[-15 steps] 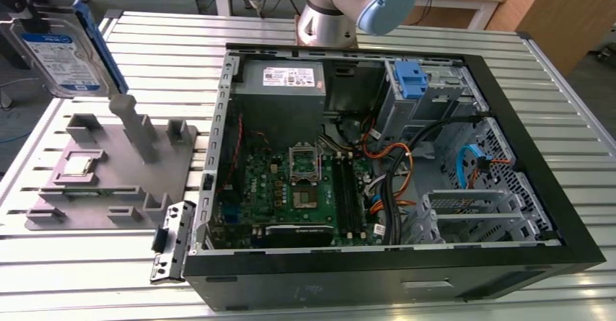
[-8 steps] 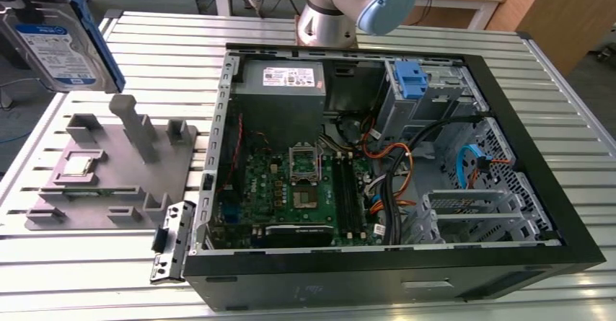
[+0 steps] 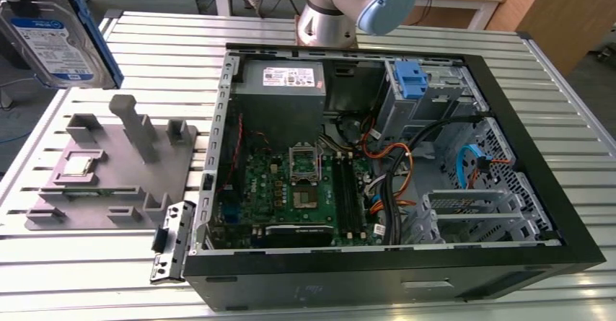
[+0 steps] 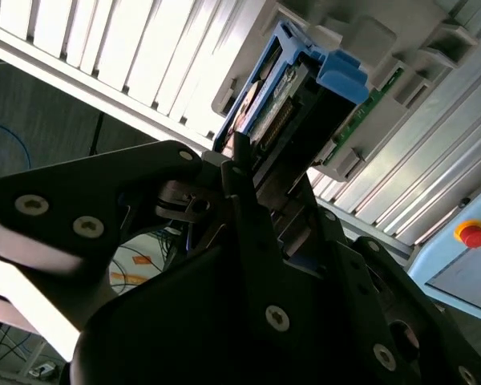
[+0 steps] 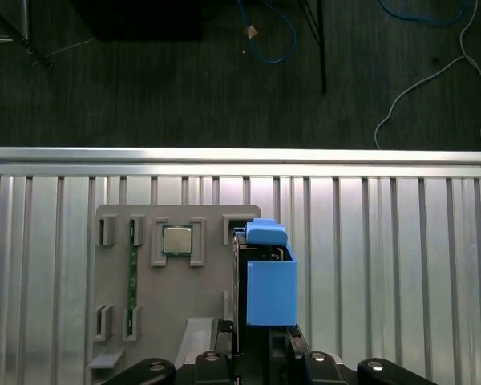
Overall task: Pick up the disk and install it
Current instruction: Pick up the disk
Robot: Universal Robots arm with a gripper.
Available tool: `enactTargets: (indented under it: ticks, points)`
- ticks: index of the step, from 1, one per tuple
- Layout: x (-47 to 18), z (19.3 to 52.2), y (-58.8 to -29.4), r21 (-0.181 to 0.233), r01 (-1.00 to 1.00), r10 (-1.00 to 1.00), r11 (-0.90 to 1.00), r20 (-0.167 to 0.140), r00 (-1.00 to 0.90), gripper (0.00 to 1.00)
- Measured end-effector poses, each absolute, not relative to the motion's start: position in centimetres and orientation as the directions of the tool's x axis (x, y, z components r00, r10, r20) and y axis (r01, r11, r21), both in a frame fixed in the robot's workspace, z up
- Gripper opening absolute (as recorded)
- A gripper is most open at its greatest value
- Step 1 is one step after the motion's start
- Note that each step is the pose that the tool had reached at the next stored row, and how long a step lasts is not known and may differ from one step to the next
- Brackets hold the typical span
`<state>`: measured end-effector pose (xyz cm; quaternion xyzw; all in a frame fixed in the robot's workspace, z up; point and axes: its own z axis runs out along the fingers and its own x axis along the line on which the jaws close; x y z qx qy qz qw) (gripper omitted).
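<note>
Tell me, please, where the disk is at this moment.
The disk is at the exterior view's upper left, held by the tool above the grey parts fixture, apart from the open computer case.

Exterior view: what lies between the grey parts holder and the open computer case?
In the exterior view, mostly bare slatted table; a black bracket lies in the gap by the case, beside the holder.

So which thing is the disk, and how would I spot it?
Find the open computer case, then the grey tray to the exterior view's left. The disk is held above it in the gripper: flat silver, blue-framed, unlike the small square chip on the tray.
</note>
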<state>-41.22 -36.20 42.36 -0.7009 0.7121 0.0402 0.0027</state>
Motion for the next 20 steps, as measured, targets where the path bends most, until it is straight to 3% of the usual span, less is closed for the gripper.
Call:
enactTargets:
  ticks: [20]
  points:
    - [-41.2, 44.7, -36.2, 0.053, -0.998, -0.998, 0.014, -0.06, -0.017, 0.35]
